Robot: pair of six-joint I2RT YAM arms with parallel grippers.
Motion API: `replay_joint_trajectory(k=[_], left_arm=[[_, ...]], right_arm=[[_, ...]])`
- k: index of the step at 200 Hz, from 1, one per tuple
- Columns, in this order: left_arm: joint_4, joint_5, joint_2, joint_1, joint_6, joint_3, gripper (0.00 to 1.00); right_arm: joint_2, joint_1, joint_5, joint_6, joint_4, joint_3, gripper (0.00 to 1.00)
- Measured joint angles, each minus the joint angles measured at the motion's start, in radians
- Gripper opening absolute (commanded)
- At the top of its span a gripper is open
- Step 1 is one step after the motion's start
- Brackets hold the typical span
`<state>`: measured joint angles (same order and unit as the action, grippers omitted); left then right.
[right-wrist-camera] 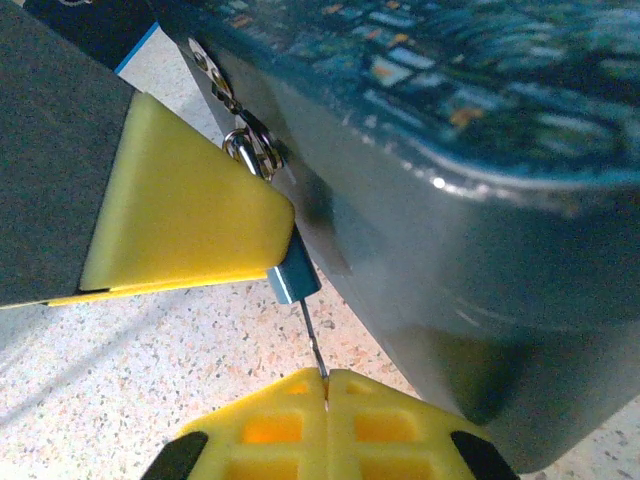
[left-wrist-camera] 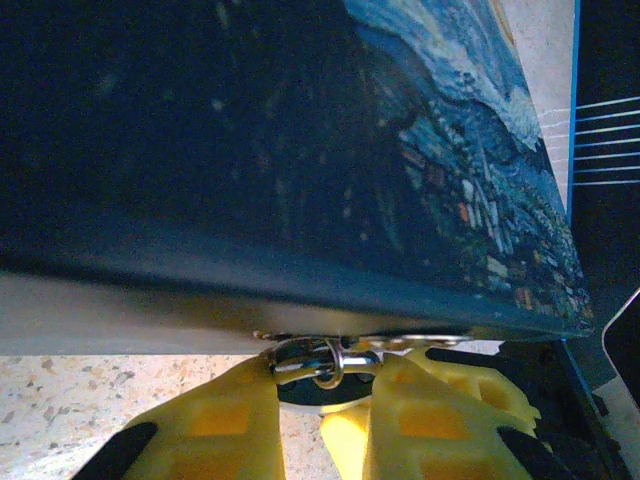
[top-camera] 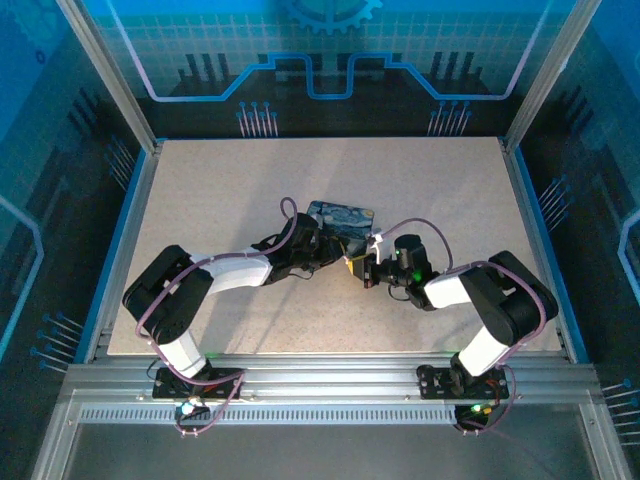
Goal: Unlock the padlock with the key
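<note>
My right gripper (right-wrist-camera: 327,388) has its pads squeezed together on the key (right-wrist-camera: 311,338), which sticks straight out from the fingertips and meets the little padlock (right-wrist-camera: 293,279). Meanwhile the left gripper (left-wrist-camera: 325,388) is clamped on that padlock right at its fingertips, with the shackle up against the side of the blue swirl-painted tin (right-wrist-camera: 470,250) just ahead of both hands.

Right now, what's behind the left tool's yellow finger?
The padlock: its shackle and lower corner show, with the key reaching it from below. The rest of its body is covered.

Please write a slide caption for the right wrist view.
Right gripper, jaws shut on the key, holds it at the padlock beside the tin.
</note>
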<state>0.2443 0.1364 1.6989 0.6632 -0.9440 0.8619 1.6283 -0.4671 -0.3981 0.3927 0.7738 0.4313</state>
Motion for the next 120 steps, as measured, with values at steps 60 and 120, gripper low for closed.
replay_joint_trajectory(k=[60,120], left_arm=[[0.004,-0.008,0.0,0.0,0.0,0.0,0.14],[-0.017,-0.01,0.0,0.0,0.0,0.015,0.14]], right_arm=[[0.0,0.003,0.003,-0.019,-0.028,0.016,0.0],[-0.028,-0.02,0.077,-0.107,-0.078,0.026,0.0]])
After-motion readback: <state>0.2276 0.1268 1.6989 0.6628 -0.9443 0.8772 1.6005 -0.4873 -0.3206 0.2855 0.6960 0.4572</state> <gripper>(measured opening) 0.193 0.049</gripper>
